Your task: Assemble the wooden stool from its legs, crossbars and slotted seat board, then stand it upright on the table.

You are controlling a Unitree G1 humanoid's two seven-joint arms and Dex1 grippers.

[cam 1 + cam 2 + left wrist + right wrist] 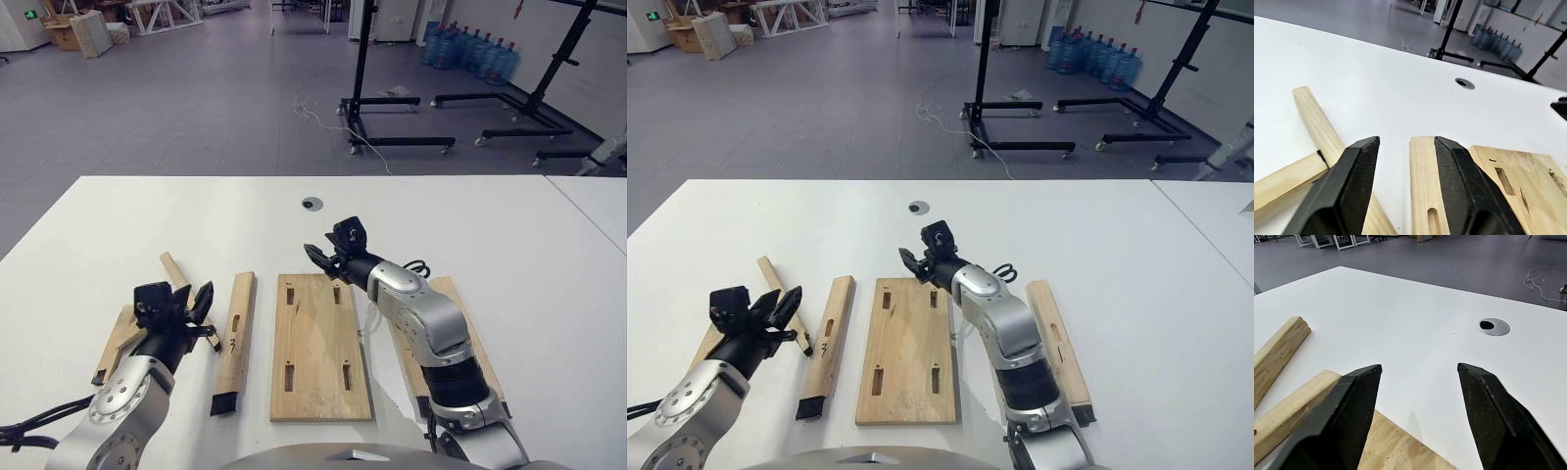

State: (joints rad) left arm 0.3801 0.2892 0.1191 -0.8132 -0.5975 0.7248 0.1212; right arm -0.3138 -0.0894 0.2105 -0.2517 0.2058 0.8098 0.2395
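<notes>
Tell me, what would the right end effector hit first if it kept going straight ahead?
Likely just bare white tabletop: the open right end effector points beside the round grey cable port, though depth is unclear.

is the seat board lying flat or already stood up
Lying flat. The seat board rests with its broad face on the table, and its four slots face up with nothing fitted in them.

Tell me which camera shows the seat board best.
Left eye view: the whole seat board lies flat, all four slots visible. The right eye view shows it too, but the right arm overlaps its edge. Each wrist view catches just a corner.
</notes>
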